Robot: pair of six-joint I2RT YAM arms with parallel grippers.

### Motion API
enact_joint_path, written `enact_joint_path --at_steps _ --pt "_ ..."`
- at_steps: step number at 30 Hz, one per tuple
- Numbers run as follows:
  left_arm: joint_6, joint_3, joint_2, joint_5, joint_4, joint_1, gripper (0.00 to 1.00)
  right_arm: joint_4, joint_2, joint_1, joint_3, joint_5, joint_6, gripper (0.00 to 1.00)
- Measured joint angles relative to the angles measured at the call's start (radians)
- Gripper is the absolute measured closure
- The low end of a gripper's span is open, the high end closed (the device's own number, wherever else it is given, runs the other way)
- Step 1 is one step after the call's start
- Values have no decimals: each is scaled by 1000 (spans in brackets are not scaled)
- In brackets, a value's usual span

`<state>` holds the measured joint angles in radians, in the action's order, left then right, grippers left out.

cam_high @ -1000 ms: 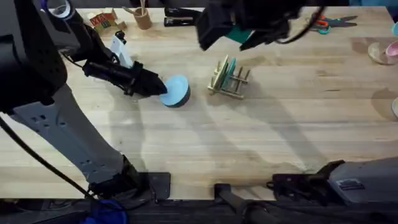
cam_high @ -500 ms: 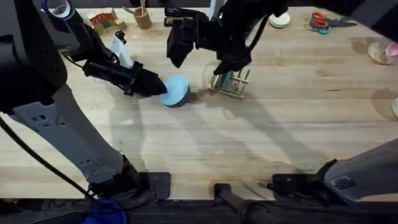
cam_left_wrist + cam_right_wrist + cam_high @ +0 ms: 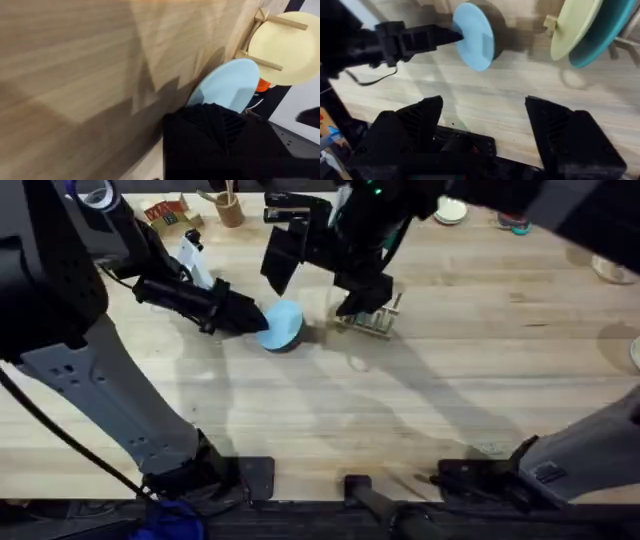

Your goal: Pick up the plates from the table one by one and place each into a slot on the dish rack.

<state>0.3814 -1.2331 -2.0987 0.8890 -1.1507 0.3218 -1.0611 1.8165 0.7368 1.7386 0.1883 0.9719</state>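
Note:
The light blue plate (image 3: 284, 325) stands tilted on edge on the table (image 3: 420, 410), left of the dish rack (image 3: 376, 316). My left gripper (image 3: 250, 318) is shut on its left rim. In the left wrist view the light blue plate (image 3: 225, 85) lies just past my black finger (image 3: 215, 140), with a cream plate (image 3: 285, 47) in the rack behind it. My right gripper (image 3: 485, 107) hangs open above the table, facing the light blue plate (image 3: 475, 37), the cream plate (image 3: 577, 30) and a teal plate (image 3: 607, 35) upright in the rack slots. From overhead the right gripper (image 3: 322, 272) hovers by the rack.
Along the back edge stand a cup of sticks (image 3: 230, 208), a black stapler (image 3: 290, 212), a small white dish (image 3: 450, 210), scissors (image 3: 515, 222) and a box of odds and ends (image 3: 165, 215). A white bottle (image 3: 195, 260) stands behind the left arm.
The right arm swung from the back of the table leftward and lower, and now hangs over the rack and the blue plate. The left gripper and blue plate stayed put.

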Motion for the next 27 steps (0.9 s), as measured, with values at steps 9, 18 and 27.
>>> enact_joint_path --at_steps 9,18,27 --pt "0 0 0 0 0 0 960 32 126 3 0 15 -18 7" --pt "0 0 0 0 0 0 960 72 170 6 0 19 -41 8" --pt "0 0 0 0 0 0 960 152 249 13 0 56 -45 7"
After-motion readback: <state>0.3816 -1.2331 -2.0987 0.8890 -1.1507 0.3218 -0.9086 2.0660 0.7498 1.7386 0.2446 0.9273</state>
